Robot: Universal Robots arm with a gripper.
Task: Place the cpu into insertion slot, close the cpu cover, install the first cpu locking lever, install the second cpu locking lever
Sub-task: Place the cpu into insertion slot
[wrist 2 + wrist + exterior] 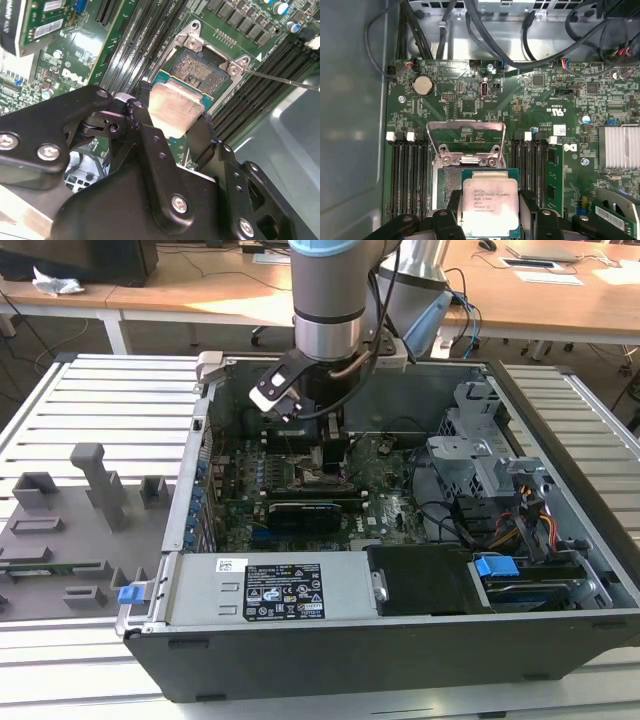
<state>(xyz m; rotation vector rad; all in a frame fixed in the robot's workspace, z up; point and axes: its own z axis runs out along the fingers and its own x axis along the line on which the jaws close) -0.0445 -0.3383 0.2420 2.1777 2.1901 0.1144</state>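
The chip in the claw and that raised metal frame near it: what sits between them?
In the first wrist view, a screwed hinge bracket separates the cpu, held by the gripper, from the raised cpu cover.

Support: slatted metal table (100,390) | on it: open computer case (400,665); grey fixture tray (45,555)

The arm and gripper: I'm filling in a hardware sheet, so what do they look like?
The arm is a silver-grey cylinder with a pale blue band and black cables alongside. The gripper is matte black, with jointed link fingers fastened by silver screws.
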